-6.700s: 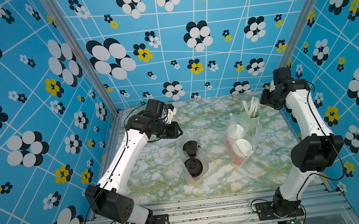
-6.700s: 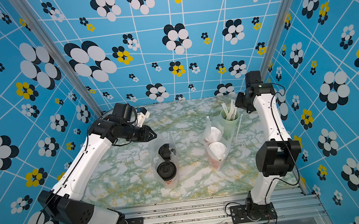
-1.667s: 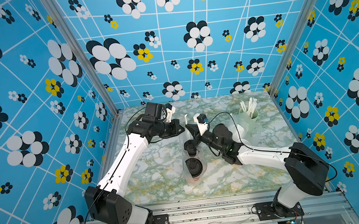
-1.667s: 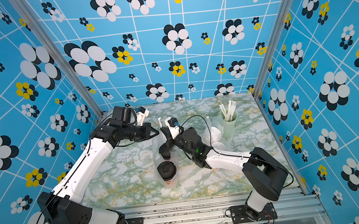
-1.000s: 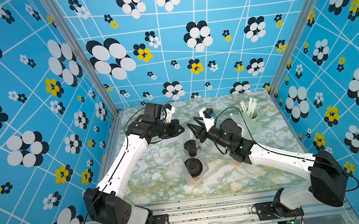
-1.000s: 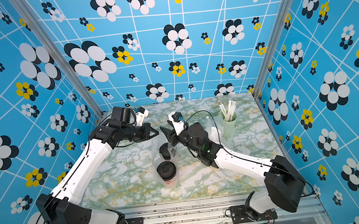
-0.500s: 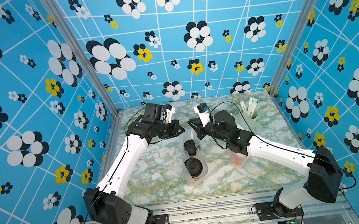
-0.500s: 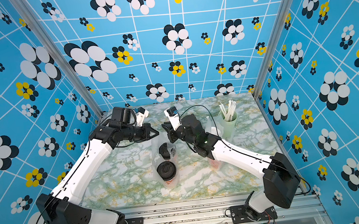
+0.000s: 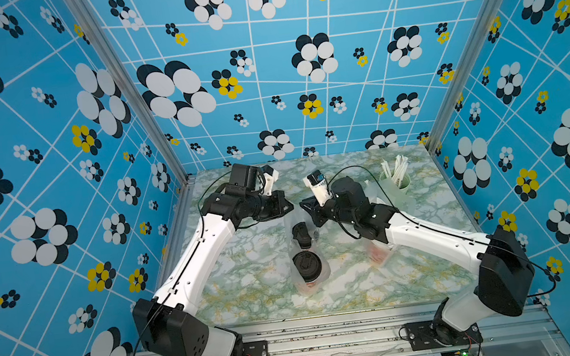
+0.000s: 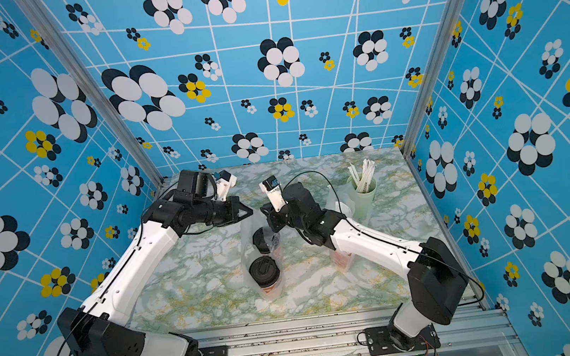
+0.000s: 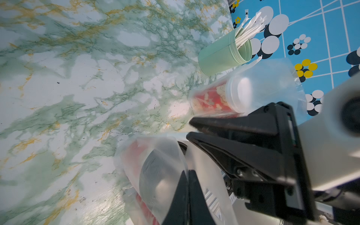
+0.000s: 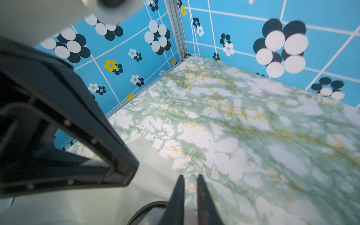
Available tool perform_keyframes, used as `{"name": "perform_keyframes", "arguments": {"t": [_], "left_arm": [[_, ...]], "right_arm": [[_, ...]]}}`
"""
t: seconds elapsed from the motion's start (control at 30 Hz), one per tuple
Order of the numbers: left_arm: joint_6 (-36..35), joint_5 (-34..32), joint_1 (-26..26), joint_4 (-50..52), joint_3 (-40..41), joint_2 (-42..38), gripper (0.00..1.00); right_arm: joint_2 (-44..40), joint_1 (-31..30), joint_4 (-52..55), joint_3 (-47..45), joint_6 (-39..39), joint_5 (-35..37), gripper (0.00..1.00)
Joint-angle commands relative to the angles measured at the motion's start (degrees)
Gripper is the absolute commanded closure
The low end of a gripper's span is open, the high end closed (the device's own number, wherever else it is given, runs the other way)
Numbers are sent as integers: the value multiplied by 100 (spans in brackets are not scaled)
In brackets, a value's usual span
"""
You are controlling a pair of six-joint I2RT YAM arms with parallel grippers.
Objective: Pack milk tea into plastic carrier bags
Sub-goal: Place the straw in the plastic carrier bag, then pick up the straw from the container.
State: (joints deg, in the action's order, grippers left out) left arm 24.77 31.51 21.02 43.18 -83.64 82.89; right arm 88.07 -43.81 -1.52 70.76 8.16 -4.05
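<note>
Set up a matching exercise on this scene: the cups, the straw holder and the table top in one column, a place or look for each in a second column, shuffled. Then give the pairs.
Column one
1. black-lidded cups
2. white-lidded cup
3. pale green cup
4. table

Column two
a. holds white straws, far corner on the right arm's side
b. marbled green, white and yellow
c. bagged, at the table's middle
d. bagged, right beside the straw holder

Pairs: 1-c, 2-d, 3-a, 4-b
</note>
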Motion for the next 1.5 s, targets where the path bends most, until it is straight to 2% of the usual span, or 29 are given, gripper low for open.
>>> {"name": "perform_keyframes", "arguments": {"t": [0.0,0.17,0.43,0.6,0.67,0.8,0.9,1.0,1.2,1.47], "left_arm": [[-27,-19,25,-36,-60,-218,77],[-118,-200,9,181,-142,-383,63],[-297,-399,8,663,-220,-725,58],[-300,-474,8,899,-130,-938,58],[-281,-462,8,985,-53,-1042,53],[-258,-484,8,1127,101,-1194,53],[-212,-494,9,1128,254,-1299,53],[-167,-501,10,1148,304,-1303,53],[-105,-466,8,1147,243,-1211,53],[-36,-461,9,1121,225,-1143,54]], "right_arm": [[-573,218,647,611,9,-79,56],[-985,913,1465,1022,60,161,54],[-1277,2781,2345,1119,544,92,60],[-921,3934,2907,1255,888,-282,68],[-718,4223,3037,1294,964,-336,71],[-237,4713,3215,1462,1011,-438,71],[336,5175,3172,1597,1225,-1206,69],[903,5391,3035,1750,1439,-1887,72],[1407,5393,2856,1853,1451,-1897,72],[1748,5392,2692,1910,1458,-2118,83]]}}
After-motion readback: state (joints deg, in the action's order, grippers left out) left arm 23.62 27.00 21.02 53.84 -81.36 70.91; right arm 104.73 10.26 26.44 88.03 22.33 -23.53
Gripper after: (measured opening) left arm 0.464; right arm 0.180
